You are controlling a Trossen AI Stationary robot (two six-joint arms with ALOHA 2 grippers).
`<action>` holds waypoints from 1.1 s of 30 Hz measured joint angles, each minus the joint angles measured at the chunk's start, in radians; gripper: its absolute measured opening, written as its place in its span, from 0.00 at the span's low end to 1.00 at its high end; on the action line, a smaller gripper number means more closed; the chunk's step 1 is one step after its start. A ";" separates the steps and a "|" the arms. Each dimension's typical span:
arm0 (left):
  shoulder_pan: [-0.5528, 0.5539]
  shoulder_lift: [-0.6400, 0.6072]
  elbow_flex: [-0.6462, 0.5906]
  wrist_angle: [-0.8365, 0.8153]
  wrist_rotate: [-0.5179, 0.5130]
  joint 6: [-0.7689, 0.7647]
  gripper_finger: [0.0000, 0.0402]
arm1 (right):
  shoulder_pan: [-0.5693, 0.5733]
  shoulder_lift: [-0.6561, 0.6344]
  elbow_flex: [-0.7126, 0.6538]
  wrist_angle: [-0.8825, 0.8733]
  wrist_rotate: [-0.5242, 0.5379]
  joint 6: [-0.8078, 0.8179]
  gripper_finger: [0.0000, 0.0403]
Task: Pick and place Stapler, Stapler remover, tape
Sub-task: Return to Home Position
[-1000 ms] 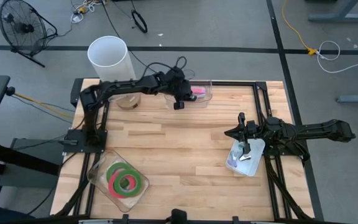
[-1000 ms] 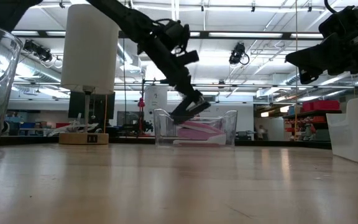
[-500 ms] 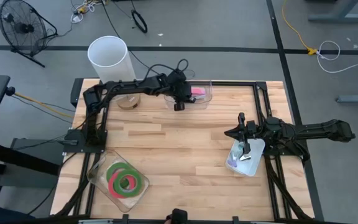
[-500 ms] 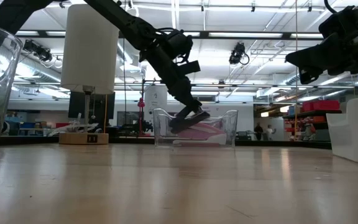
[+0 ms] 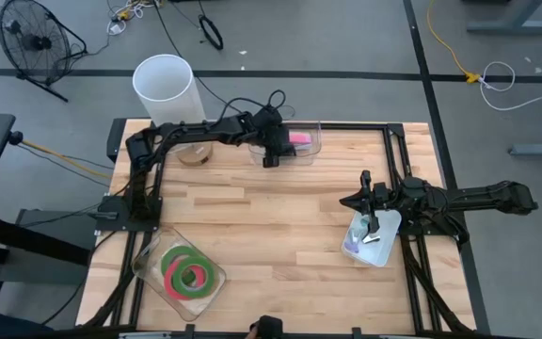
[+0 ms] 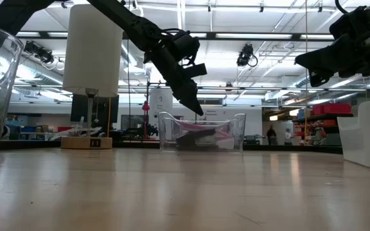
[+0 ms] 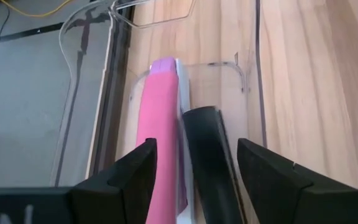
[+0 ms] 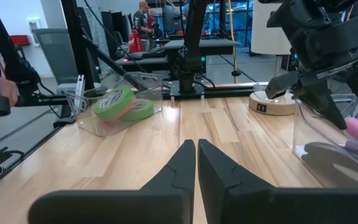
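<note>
Released since a second ago, when it hung tilted in the left gripper (image 6: 196, 106) above the far clear bin (image 6: 237, 128), the black stapler (image 7: 207, 155) now lies flat on the bin's floor, and the gripper has come down to just above the bin's rim. Its fingers (image 7: 124, 179) are spread wide and hold nothing; the left wrist view looks straight down between them at the black stapler lying lengthwise, touching a pink stapler (image 7: 160, 137) on its one side. In the high view the left arm reaches along the far edge of the counter (image 5: 280, 217) with its gripper over that bin's left part. At the right side the right gripper (image 5: 369, 224) hovers over the white bin (image 5: 394, 222); its fingers (image 8: 182, 163) are pressed together and empty. Something purple shows inside that bin, too small to name. The tape rolls (image 5: 188, 271), green and pink-red, lie flat in another clear bin (image 5: 147, 267) at the near left corner. No loose stapler, remover or roll shows on the bare wood, so I judge the sorting itself finished; what remains is for the left arm to draw back from the far bin, lifting clear of its wall so the fingers do not catch the rim and drag it.
</note>
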 joint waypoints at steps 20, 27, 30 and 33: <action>-0.064 -0.125 0.010 -0.076 -0.025 -0.013 0.34 | 0.000 0.000 0.000 0.000 0.000 0.000 0.06; -0.142 -0.150 0.010 -0.143 -0.047 -0.110 0.10 | 0.000 0.000 0.000 0.000 0.000 0.000 0.06; -0.193 -0.159 0.010 -0.161 -0.045 -0.110 0.02 | 0.000 -0.001 0.000 -0.001 0.000 0.000 0.06; -0.242 -0.178 0.006 -0.187 -0.042 -0.113 0.02 | 0.000 -0.001 0.000 -0.001 0.000 0.000 0.06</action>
